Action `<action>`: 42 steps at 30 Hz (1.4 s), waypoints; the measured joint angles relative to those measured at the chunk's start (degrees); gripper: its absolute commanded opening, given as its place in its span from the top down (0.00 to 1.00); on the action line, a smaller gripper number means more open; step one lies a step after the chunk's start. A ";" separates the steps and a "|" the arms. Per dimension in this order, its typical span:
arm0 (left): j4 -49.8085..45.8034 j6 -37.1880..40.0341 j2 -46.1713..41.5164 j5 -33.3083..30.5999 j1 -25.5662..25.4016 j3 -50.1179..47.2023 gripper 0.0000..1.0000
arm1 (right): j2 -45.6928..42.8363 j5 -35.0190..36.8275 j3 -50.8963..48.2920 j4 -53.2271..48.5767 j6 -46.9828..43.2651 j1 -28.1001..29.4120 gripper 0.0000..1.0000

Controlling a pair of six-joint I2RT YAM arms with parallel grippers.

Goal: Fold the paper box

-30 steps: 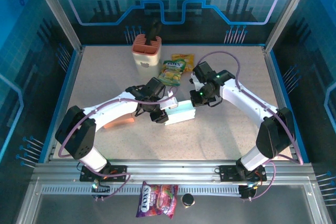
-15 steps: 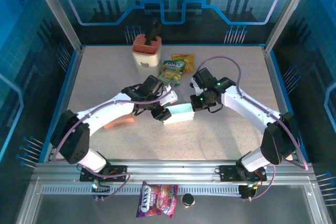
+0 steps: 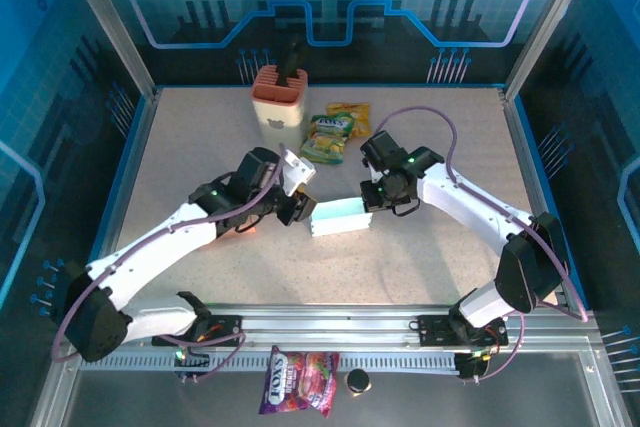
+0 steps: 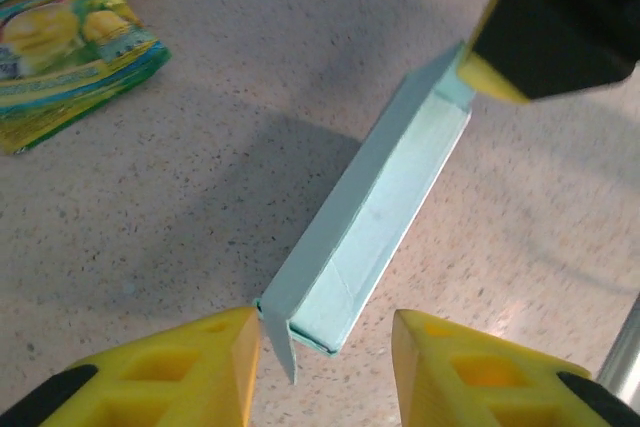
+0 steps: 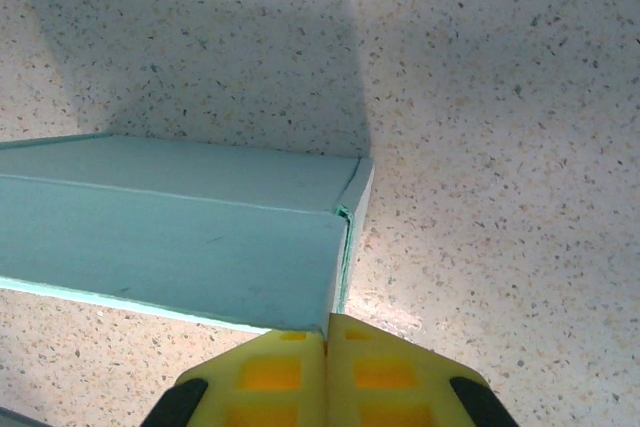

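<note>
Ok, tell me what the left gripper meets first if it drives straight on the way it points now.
The left gripper would meet the near end of the paper box, which lies between its open fingers; contact is still some way off, though depth is unclear.

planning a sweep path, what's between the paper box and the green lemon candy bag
Just bare speckled tabletop, partly in shadow, as the left wrist view shows between the paper box and the lemon candy bag.

Green candy packet (image 3: 329,137), yellow packet (image 3: 349,115), orange-topped holder (image 3: 278,97)
</note>
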 measured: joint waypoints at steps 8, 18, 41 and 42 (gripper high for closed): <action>-11.37 -12.83 4.11 0.48 0.00 4.50 0.65 | 1.66 1.05 2.12 -1.95 2.56 0.92 1.00; -17.25 -16.11 11.85 -0.04 0.00 9.49 0.62 | 1.84 1.49 2.43 -2.75 3.91 0.92 1.00; -16.52 -15.54 18.53 -4.09 0.00 11.67 0.82 | 2.12 1.49 2.56 -2.71 4.00 0.92 1.00; -16.46 -15.54 18.62 -4.09 0.00 11.67 0.83 | 2.12 1.49 2.56 -2.69 4.00 0.92 1.00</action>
